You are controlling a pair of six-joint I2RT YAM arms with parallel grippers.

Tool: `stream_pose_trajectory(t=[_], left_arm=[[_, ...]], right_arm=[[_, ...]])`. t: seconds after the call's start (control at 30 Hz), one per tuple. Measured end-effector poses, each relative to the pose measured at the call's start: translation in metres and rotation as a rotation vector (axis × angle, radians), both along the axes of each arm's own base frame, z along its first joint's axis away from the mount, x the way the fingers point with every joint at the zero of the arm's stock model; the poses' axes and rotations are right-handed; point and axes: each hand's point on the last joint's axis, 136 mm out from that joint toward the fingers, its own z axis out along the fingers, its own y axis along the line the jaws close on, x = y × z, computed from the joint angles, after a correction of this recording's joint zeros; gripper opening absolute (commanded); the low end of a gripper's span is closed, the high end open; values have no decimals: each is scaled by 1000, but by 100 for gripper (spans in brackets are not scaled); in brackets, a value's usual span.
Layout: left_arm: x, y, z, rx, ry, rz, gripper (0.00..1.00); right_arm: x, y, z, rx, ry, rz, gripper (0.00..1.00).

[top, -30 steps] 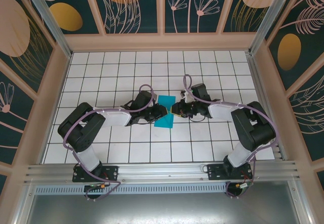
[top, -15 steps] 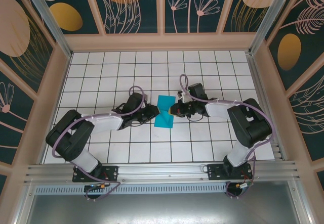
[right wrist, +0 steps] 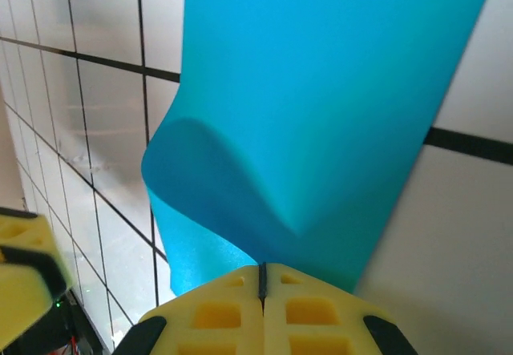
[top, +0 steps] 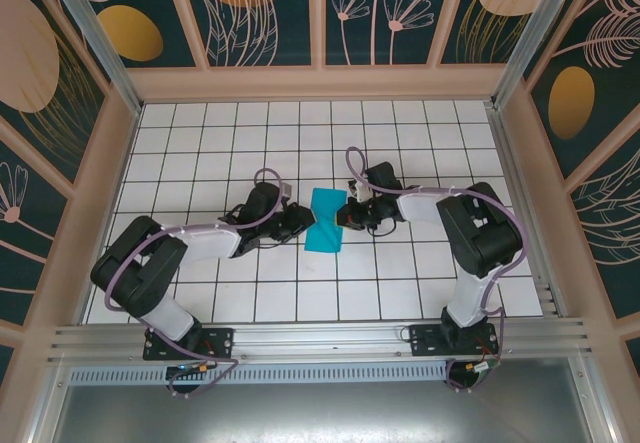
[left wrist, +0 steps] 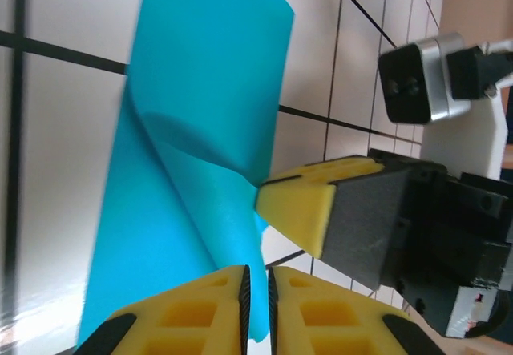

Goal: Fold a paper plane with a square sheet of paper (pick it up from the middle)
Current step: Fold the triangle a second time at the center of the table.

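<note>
Right gripper (right wrist: 261, 268) had just snapped shut on the right edge of the square sheet of paper (top: 325, 221), and left gripper (left wrist: 256, 273) slid back from the left flap, still part open. Sheet sat mid-table with both edges lifting, so I'd guess a fold was starting

Robot lab cell: gridded table (top: 250, 298), aluminium rail (top: 320, 341), floral panels (top: 250, 13) (boxed-in enclosure).

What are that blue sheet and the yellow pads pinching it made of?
Blue sheet: thin paper with a matte finish; it curls softly and holds a bend. Yellow pads: probably moulded plastic or firm rubber with a dull finish and hollow pockets cast in. The look leaves open which of the two.
</note>
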Motion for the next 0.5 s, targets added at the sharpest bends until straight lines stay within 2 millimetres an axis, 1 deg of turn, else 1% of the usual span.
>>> stream_pose_trajectory(t=[0.07, 0.23, 0.5], left_arm=[[1, -8, 1, -14, -3, -22, 17], [1, -21, 0, -30, 7, -59, 15], [3, -35, -13, -26, 42, -94, 14]], right_arm=[[1, -2, -2, -11, -3, 2, 0], [2, -5, -3, -24, -8, 2, 0], [2, -8, -5, -33, -8, 3, 0]])
